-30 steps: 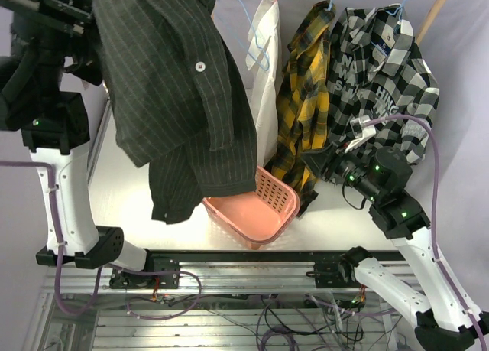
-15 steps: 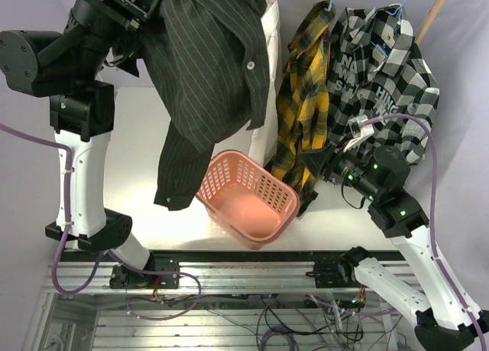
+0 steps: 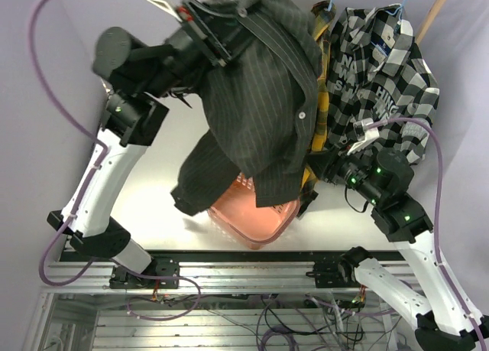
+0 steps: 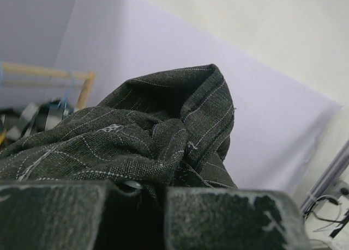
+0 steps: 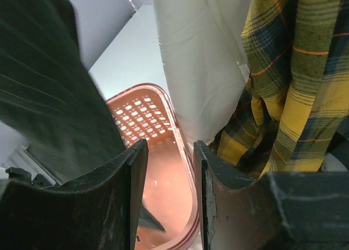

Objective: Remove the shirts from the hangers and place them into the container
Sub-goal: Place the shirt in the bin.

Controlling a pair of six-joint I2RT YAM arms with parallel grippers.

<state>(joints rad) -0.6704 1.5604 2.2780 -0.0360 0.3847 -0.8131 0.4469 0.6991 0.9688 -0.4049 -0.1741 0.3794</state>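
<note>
You're clamping the pinstriped shirt [image 3: 260, 114] in your left gripper [image 4: 152, 193], its tail hanging over the far rim of the basket [image 3: 263, 230]. Your right gripper [image 5: 169, 146] is hovering half-open and empty, close beside the plaid shirt [image 5: 294, 81].

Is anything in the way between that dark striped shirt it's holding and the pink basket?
Nothing visible. The shirt hangs from the left gripper directly over the basket, its tail at the rim.

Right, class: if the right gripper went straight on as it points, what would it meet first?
Probably the hanging white shirt; depth is unclear.
</note>
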